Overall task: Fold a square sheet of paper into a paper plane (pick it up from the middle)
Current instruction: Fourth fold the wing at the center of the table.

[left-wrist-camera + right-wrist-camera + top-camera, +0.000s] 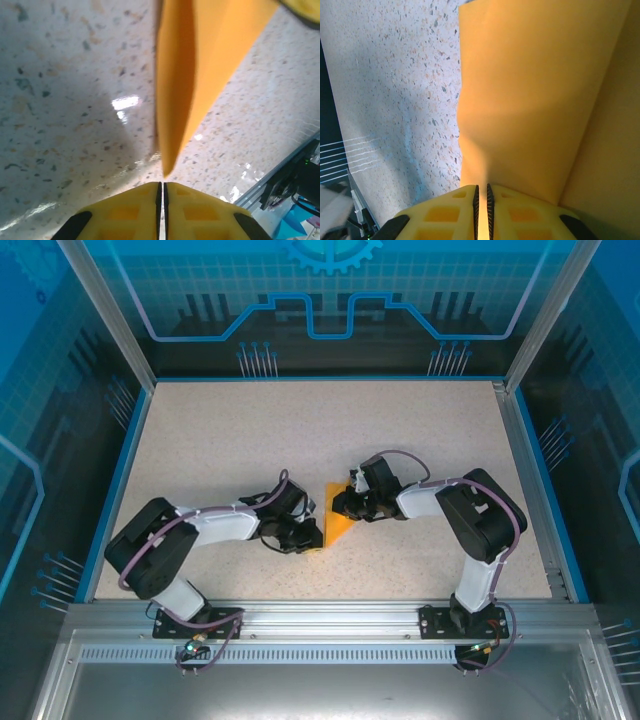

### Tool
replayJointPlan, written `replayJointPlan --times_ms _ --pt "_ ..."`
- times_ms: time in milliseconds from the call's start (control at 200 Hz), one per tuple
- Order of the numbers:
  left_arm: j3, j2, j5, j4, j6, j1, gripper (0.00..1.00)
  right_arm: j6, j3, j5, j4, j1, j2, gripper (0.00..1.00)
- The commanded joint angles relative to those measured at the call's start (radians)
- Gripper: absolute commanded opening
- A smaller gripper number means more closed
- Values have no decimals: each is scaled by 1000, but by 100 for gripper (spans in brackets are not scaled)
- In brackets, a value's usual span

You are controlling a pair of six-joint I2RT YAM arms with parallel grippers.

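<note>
Table point(300, 430): speckled top; we see both arms reaching in from its near edge.
Left arm point(215, 525), right arm point(470, 510): bent inward so that the two claws meet near the table's middle.
Orange paper point(338, 528): folded to a narrow, pointed shape, lying about mid-table, slightly toward the near edge.
Right claw point(481, 192): jaws all but closed; we see the paper through the open slit.
Left claw point(161, 192): jaws drawn to a thin slit holding nothing; the paper's point ends just ahead.

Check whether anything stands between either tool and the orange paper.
Nothing visible does. The orange paper lies between them: the left tool points at its tip, the right tool is at its edge, both nearly shut.
</note>
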Motion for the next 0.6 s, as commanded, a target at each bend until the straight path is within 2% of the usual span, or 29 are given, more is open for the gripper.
replayJointPlan --times_ms 0,235,475,595 --pt "47 -46 -28 -1 -13 -3 14 -25 -30 92 -125 0 81 16" --pt "86 41 52 124 -63 -17 15 -26 -28 90 -128 2 83 16" --pt "83 167 55 158 -81 -22 16 -25 -33 93 -126 0 82 16" --pt "58 184 24 112 -69 -23 15 -27 -38 97 -129 1 78 16"
